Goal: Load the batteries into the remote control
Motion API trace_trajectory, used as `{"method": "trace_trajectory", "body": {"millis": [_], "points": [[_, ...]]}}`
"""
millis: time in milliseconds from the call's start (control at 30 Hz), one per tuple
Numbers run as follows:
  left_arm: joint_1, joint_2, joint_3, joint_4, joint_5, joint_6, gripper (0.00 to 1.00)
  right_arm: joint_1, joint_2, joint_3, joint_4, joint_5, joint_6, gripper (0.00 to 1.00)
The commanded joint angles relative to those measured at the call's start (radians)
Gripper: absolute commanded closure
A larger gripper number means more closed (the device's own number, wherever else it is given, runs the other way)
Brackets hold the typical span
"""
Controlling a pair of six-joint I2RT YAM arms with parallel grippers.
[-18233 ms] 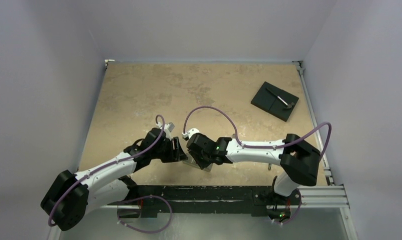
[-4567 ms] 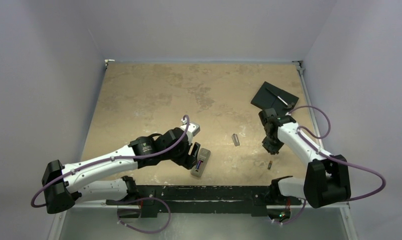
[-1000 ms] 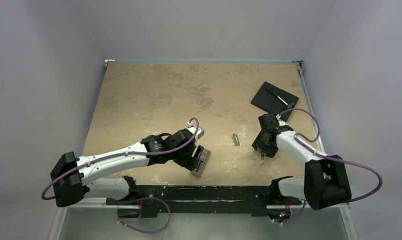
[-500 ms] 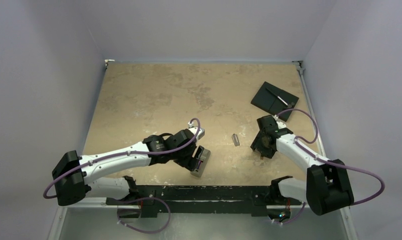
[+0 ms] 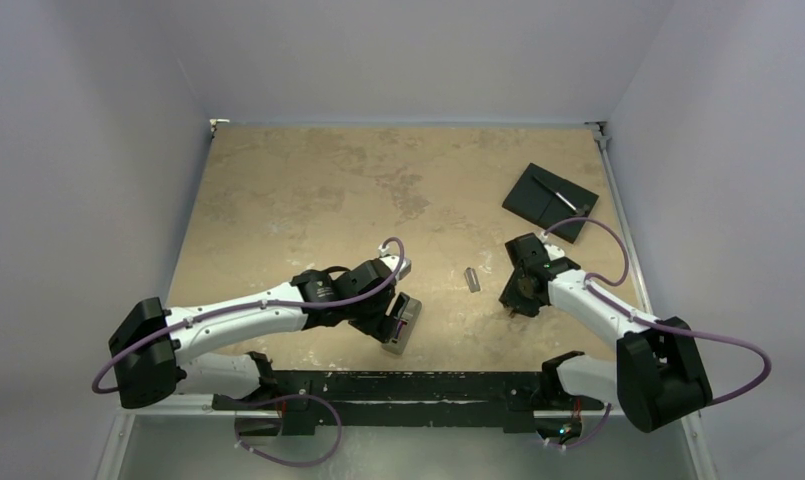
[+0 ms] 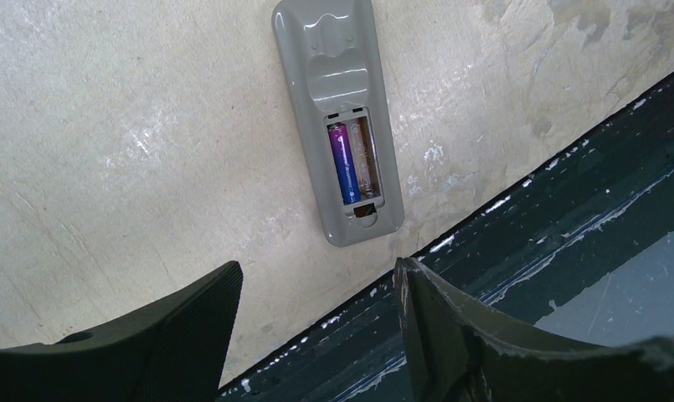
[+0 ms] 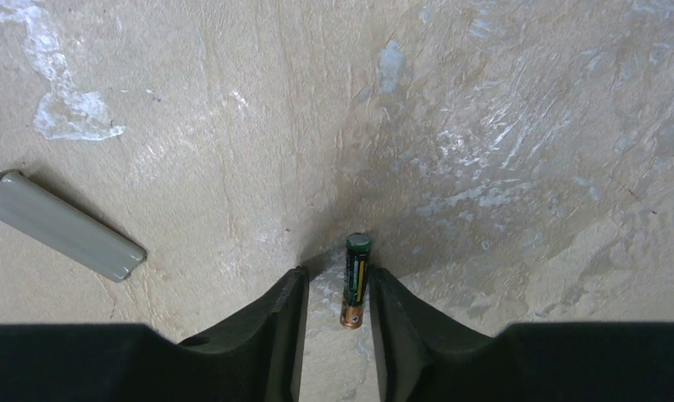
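The remote control lies grey back up near the table's front edge, its battery bay uncovered. One bluish-purple battery sits in the left slot and the slot beside it is bare. My left gripper hovers open above the remote, holding nothing. A second battery, dark with a copper end, lies between the fingers of my right gripper. It rests against the right finger, with a gap to the left finger. From above, the right gripper points down at the table.
The narrow grey cover strip lies between the two grippers, and shows up left of the right fingers. A black square plate sits at the back right. The dark front rail runs just past the remote.
My right gripper has shifted a little to the left and its jaws have narrowed around the battery. The left arm has barely moved.
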Motion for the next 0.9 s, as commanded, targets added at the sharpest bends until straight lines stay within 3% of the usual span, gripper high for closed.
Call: {"method": "trace_trajectory", "body": {"millis": [0,133,300,867], "points": [[-0.004,0.011,0.013,0.005,-0.016,0.014,0.33,0.011,0.013,-0.022,-0.006,-0.02,0.039,0.65],[-0.004,0.019,0.015,0.002,-0.029,0.01,0.33,0.014,0.005,-0.03,0.006,-0.031,0.039,0.83],[-0.004,0.037,0.019,-0.006,-0.053,0.003,0.33,0.021,-0.004,-0.033,0.026,-0.046,0.031,0.99],[0.004,0.095,0.028,-0.017,-0.133,-0.044,0.34,0.115,-0.12,0.025,0.038,-0.114,-0.073,1.0]]}}
